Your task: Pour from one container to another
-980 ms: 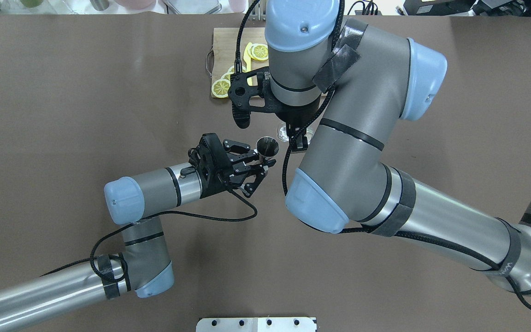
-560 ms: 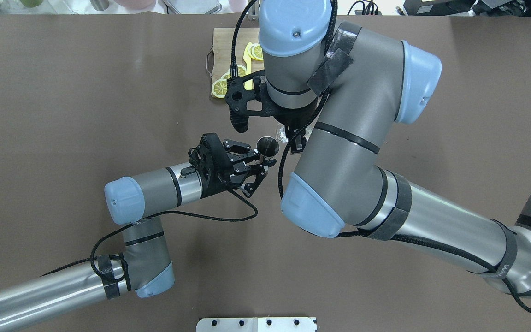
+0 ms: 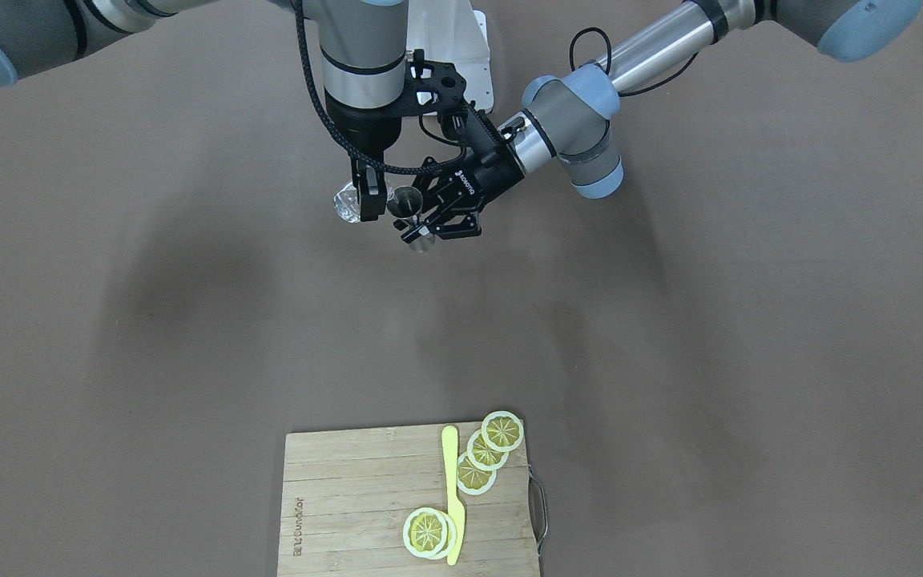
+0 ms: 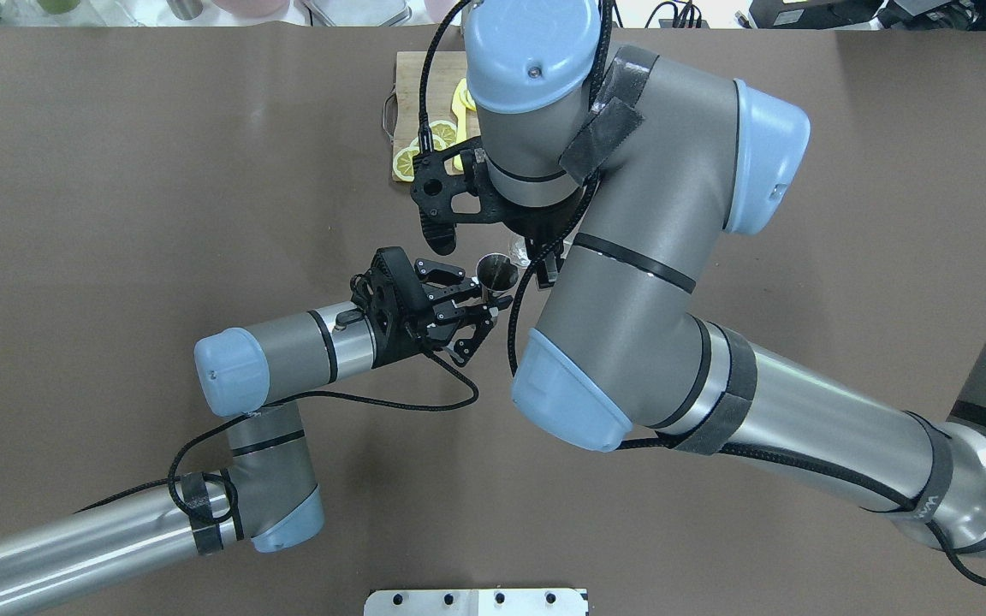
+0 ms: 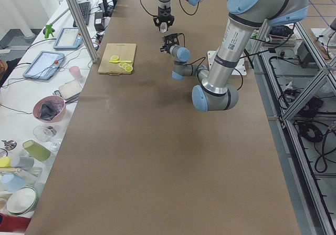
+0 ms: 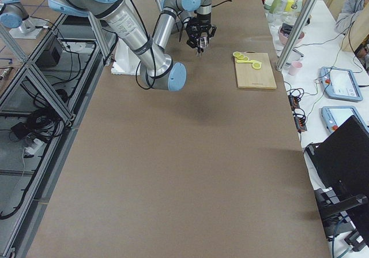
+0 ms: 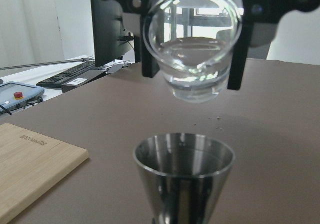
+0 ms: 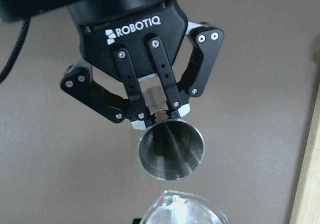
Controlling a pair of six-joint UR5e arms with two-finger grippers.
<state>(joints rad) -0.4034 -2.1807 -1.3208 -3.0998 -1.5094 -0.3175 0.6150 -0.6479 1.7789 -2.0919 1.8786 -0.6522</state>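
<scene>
My left gripper [image 3: 420,228] is shut on the narrow waist of the grey steel jigger [image 3: 407,202] and holds it upright above the table. The jigger's open cup [image 4: 496,271] faces up, and my left gripper [image 8: 160,113] shows right behind it [image 8: 171,150]. My right gripper [image 3: 365,196] is shut on the clear faceted glass tumbler [image 3: 347,202]. In the left wrist view the glass [image 7: 195,48] hangs tilted just above and behind the jigger [image 7: 184,169], mouth towards it, with clear liquid inside. No stream is falling. In the overhead view my right wrist hides the glass.
A wooden cutting board [image 3: 349,497] with lemon slices [image 3: 501,431] and a yellow knife [image 3: 452,489] lies at the table's far side from the robot, also seen in the overhead view [image 4: 412,73]. A metal plate [image 4: 476,601] sits at the robot's base.
My right arm has shifted towards the left arm, bringing the glass closer over the jigger. The left arm and the jigger have stayed where they were.
</scene>
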